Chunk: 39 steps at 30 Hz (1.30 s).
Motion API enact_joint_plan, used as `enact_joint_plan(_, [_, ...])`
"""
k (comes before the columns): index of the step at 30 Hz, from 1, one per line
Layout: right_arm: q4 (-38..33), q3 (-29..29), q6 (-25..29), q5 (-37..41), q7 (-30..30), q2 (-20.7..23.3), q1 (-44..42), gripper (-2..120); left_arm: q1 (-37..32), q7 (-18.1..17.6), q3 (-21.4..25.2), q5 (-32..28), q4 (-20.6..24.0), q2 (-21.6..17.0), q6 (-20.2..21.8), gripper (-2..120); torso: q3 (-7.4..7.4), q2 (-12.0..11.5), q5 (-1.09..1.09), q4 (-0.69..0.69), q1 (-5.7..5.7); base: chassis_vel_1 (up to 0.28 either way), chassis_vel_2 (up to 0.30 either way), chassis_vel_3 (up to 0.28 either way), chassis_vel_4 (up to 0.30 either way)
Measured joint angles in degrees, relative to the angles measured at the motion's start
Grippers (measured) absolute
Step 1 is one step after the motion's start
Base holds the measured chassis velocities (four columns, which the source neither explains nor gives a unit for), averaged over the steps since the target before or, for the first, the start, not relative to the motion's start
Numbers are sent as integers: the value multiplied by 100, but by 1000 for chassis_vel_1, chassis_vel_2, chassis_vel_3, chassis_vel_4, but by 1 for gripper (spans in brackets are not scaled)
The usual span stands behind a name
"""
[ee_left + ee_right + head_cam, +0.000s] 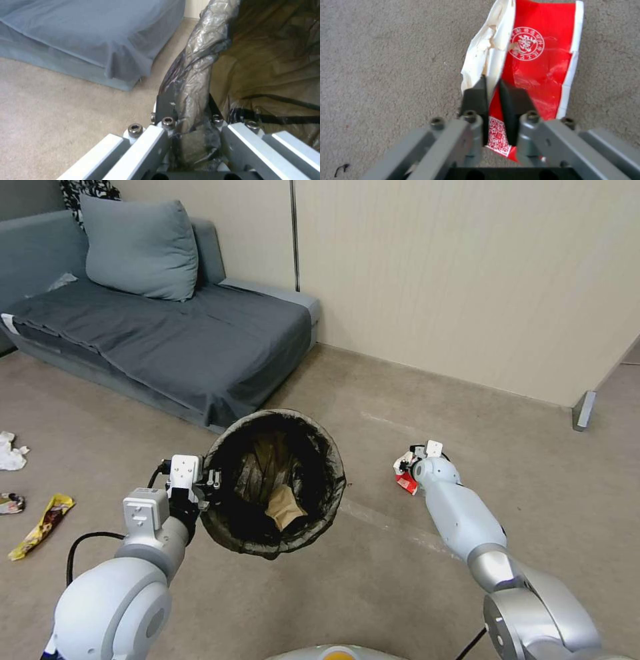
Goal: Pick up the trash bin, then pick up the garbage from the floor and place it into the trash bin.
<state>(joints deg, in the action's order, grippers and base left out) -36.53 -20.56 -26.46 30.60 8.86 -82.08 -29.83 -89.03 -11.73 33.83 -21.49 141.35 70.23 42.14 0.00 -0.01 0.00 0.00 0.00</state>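
My left gripper (pixel 212 480) is shut on the rim of the trash bin (pixel 280 414), held up off the floor (pixel 373 407) with its mouth facing me. In the left wrist view the bag-covered rim (pixel 200 57) sits pinched in the left gripper (pixel 187 101). A tan paper bag (pixel 284 507) lies inside the bin. To the right, low over the carpet, my right gripper (pixel 405 468) is shut on a red-and-white paper carton (pixel 406 483). The right wrist view has the right gripper (pixel 492 82) clamping the carton (pixel 536 62) by one edge.
More garbage lies on the floor at the left: a crumpled white tissue (pixel 11 451), a colourful wrapper (pixel 10 503) and a yellow wrapper (pixel 43 524). A grey sofa (pixel 167 327) with a pillow (pixel 140 247) stands behind the bin. A partition foot (pixel 583 410) stands at the far right.
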Motion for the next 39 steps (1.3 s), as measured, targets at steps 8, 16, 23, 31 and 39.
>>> enact_joint_plan(8, [-32,-10,1,11,4,32,-63,0,18,-7,-29,9,0,-11,0,0,0,1,0,0,0,0,0,0,0])
enact_joint_plan(16, [-48,-11,36,11,4,58,-109,0,-31,-8,22,26,14,12,0,0,0,1,0,1,0,0,0,0,0])
enact_joint_plan(23, [-1202,-27,-178,170,205,339,-527,0,11,-8,70,7,15,10,0,0,0,1,0,0,0,0,0,0,0])
enact_joint_plan(31, [-4362,-491,-701,776,638,1157,-2025,0,37,-19,87,-17,6,54,0,0,0,1,-1,-1,0,0,0,0,0])
enact_joint_plan(39, [-7394,-1478,-938,978,594,1071,-3440,0,76,-18,-72,80,-31,179,0,0,-1,2,3,0,0,0,0,0,0])
